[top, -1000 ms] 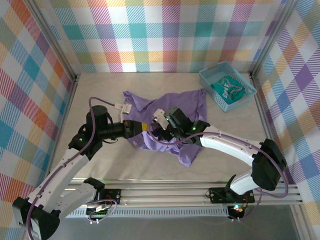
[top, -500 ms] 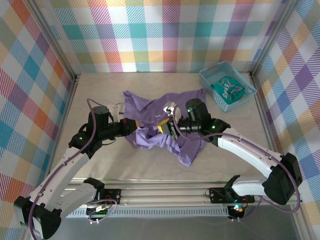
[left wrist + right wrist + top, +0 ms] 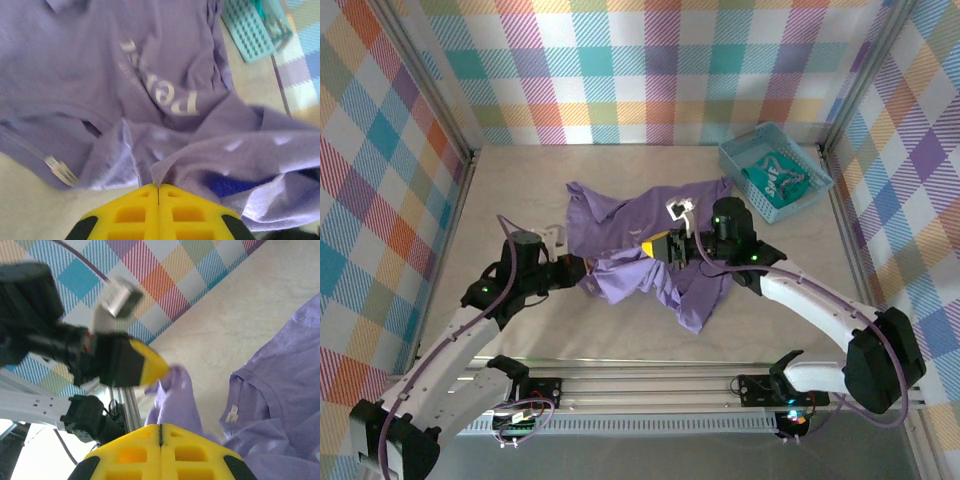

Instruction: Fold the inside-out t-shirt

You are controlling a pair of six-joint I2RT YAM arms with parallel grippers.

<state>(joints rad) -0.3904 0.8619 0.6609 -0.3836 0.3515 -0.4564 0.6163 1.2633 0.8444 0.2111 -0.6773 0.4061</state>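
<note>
While it lies crumpled mid-way across the table (image 3: pixel 510 195), the inside-out t-shirt (image 3: pixel 620 222) is pinched at its near-left edge by the left gripper (image 3: pixel 582 268), whose yellow fingers (image 3: pixel 135 212) are pressed together on a purple fold. Just to the right, the right gripper (image 3: pixel 658 245) clamps a bunched ridge of the shirt, its pads (image 3: pixel 130 455) together with no gap. At the far right corner is a teal basket (image 3: pixel 732 158) holding a teal-green garment (image 3: pixel 778 178), apart from the shirt.
</note>
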